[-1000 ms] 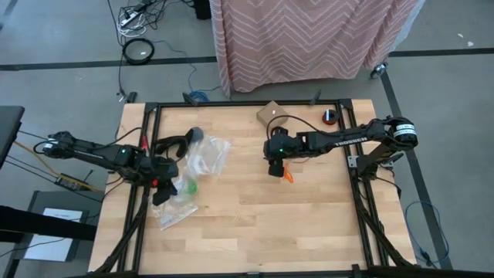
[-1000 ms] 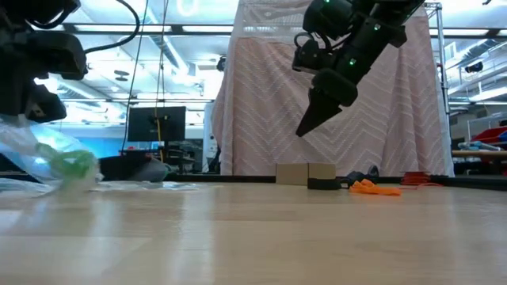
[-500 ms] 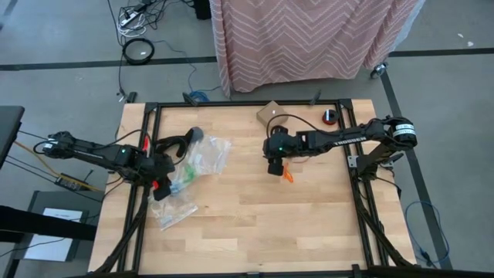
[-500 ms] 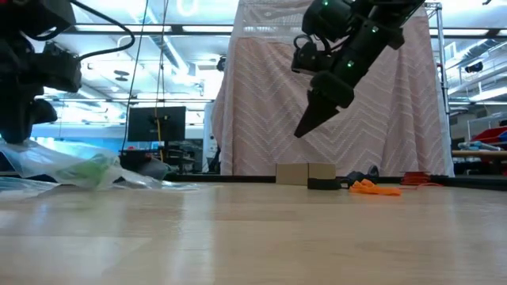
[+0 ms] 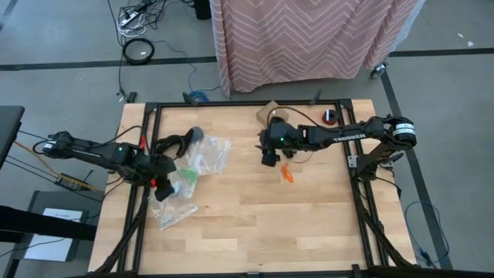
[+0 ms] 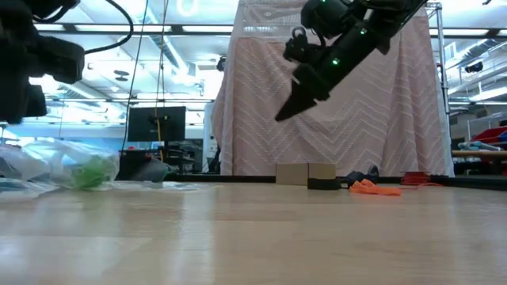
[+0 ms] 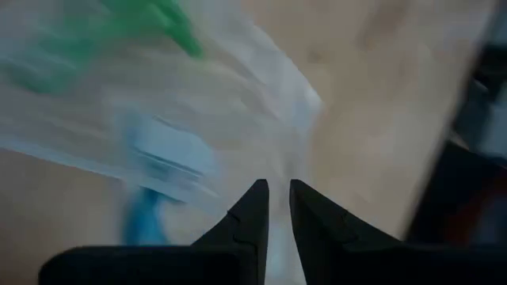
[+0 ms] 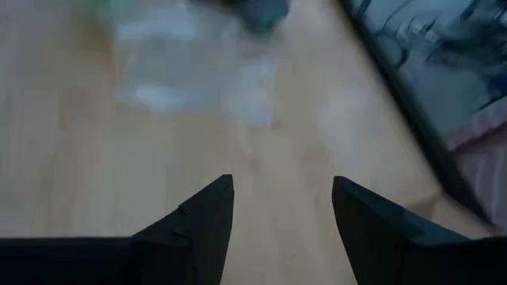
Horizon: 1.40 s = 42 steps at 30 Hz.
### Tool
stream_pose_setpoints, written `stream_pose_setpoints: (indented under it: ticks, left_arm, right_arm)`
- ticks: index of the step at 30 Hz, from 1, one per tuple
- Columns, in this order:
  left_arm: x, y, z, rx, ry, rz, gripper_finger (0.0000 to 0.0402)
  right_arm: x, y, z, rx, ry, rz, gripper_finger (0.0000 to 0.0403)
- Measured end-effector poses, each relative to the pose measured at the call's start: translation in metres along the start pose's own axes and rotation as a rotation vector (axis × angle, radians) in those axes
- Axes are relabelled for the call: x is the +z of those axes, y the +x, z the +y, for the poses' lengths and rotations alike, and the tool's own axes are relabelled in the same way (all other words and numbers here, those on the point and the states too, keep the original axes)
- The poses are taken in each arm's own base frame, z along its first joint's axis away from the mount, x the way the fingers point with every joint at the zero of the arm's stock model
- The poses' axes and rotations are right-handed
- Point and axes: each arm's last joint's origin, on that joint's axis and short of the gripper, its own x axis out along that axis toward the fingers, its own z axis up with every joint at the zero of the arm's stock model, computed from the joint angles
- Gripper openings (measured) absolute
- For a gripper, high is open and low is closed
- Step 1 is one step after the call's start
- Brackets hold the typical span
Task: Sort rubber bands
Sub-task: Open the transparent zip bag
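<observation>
- Hanging above the surface point(image 5: 255, 224), the spread, empty right hand point(image 5: 268, 159) has the orange rubber bands point(image 5: 287, 174) just beside it.
- Left hand point(image 5: 163, 191), far off, hovers empty above the zip bag point(image 5: 181, 185).

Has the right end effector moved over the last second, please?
Yes. In the high view the right end effector, open, has shifted away from the orange rubber bands toward the small cardboard box at the table's far edge.

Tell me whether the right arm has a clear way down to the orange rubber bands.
Probably yes. The right gripper hangs above the table with open jaws, just beside the orange rubber bands, which lie alone on bare wood with nothing over them.
</observation>
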Motion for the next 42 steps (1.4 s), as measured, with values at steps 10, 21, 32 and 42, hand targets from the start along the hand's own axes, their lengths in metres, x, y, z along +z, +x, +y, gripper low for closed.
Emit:
stream_pose_setpoints:
  ticks: [10,21,32,42]
  left_arm:
    - [0.027,-0.007,-0.019,-0.053,-0.052,-0.479,0.0062]
    - [0.051,-0.006,0.001,0.409,-0.092,-0.818,0.0062]
    - [0.070,0.021,0.020,0.531,-0.196,-0.596,0.0062]
    - [0.087,0.038,0.036,0.489,-0.298,-0.451,0.0062]
  right_arm:
    - [0.006,0.004,-0.020,-0.041,0.099,-0.082,0.0199]
    - [0.006,0.004,-0.022,-0.001,0.113,-0.087,0.0196]
    - [0.006,0.004,-0.020,0.040,0.111,-0.101,0.0195]
    - [-0.018,0.009,-0.015,0.065,0.108,-0.088,0.0194]
